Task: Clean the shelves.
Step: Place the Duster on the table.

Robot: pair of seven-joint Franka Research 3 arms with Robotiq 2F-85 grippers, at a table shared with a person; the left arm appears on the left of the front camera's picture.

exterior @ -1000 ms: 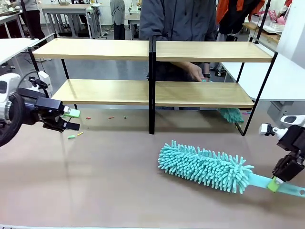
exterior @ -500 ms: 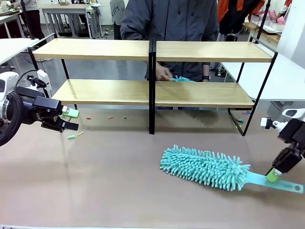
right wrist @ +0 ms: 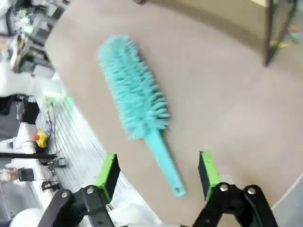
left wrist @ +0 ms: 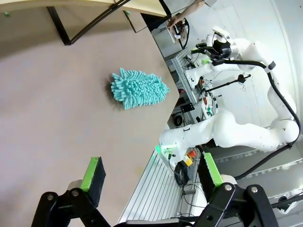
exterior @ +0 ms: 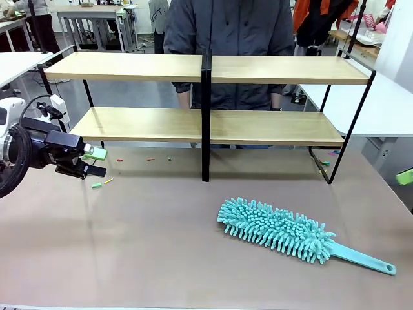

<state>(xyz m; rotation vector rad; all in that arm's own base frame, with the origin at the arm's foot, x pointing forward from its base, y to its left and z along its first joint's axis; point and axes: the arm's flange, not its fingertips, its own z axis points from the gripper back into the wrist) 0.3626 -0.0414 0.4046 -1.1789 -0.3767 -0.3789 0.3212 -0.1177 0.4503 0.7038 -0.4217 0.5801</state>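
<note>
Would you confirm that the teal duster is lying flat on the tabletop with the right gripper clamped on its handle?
Not quite: the duster does lie flat on the tabletop, but the right gripper is open and clear above its handle, as the right wrist view shows.

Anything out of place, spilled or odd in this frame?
Small coloured scraps lie scattered on the tabletop in front of the shelves, at their left half. The teal duster lies loose on the tabletop, held by no gripper. Nothing looks damaged.

teal duster flat on tabletop | person behind
</note>
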